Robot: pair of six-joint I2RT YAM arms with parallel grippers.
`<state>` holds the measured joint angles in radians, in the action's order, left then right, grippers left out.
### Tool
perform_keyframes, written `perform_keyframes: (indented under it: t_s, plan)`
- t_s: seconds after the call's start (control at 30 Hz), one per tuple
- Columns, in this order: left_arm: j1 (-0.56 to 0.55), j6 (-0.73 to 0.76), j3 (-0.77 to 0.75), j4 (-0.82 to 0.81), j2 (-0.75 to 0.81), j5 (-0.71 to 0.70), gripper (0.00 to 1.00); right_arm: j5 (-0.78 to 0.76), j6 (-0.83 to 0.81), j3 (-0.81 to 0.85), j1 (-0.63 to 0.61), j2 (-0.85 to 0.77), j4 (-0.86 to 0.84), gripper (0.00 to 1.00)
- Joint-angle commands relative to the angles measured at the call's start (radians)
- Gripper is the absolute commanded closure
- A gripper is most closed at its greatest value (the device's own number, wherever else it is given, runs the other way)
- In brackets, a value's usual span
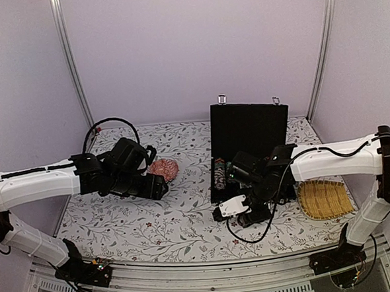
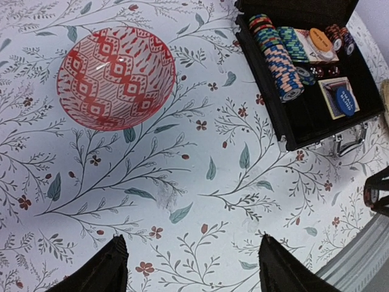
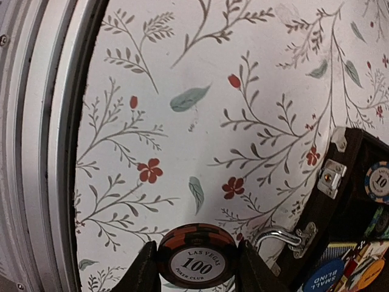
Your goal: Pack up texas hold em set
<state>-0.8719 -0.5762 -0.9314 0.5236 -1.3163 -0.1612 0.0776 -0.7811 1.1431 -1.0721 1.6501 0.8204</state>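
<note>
right claw (image 3: 197, 271) pinching poker chip (image 3: 196, 254), left claw (image 2: 191, 258) gaping

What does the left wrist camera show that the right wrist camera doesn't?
Left wrist only: the red patterned bowl, the rows of chips in the open case, and the open left end effector. Right wrist only: the face of the 100 chip clamped in the right end effector. Both: the floral tablecloth, the case's silver handle and the blue small blind disc.
</note>
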Motion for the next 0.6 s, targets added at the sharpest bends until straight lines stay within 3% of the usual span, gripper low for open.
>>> perform_keyframes:
  t_s: [0.0,0.3,0.57]
  plan:
    - [0.016,0.016,-0.038,-0.025,-0.017,0.014,0.25,-0.027,-0.02,-0.021,0.153,-0.068,0.034,0.87]
    - [0.016,0.025,-0.058,-0.028,-0.045,0.036,0.26,-0.079,-0.147,0.011,0.548,-0.059,-0.06,0.87]
    - [0.014,0.007,-0.044,-0.038,-0.037,0.063,0.26,-0.105,-0.181,0.056,0.684,0.089,-0.23,0.86]
